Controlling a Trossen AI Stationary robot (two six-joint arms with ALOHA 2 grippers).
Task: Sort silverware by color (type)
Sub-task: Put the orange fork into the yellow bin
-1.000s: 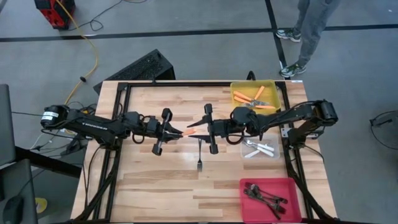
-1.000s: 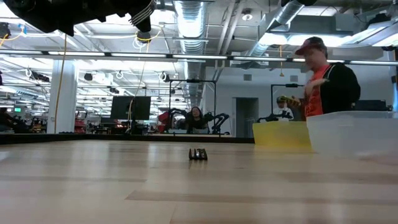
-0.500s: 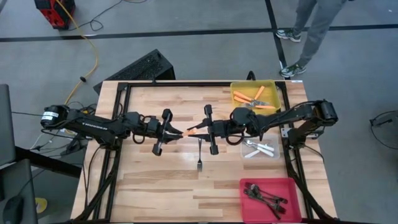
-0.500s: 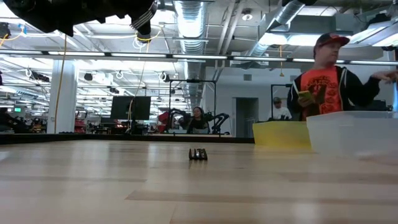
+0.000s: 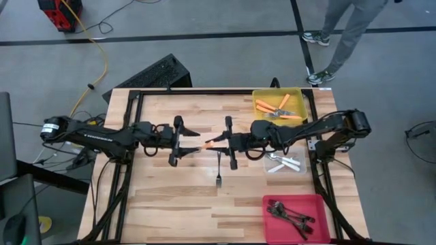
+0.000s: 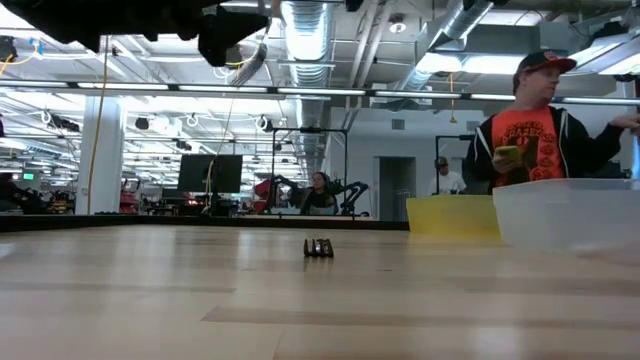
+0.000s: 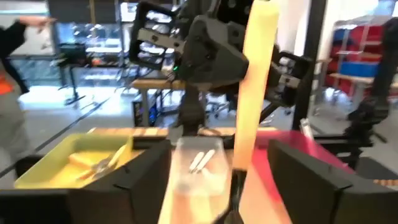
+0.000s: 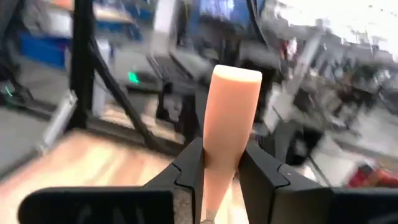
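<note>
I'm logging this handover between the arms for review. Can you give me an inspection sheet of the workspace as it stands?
Surface: wooden table, mostly bare.
Job's things: orange-handled fork in mid-air between the arms; dark fork lying on the table; orange-handled forks in the yellow bin, pale ones in the clear bin, dark ones in the red bin.
Clutter: nothing seen on the table.
Grippers: right gripper shut on the orange handle; left gripper open, fingers wide of the fork.
Cables: yellow cable on the floor.
Surroundings: large black case on the floor behind the table; person standing past the bins.
</note>
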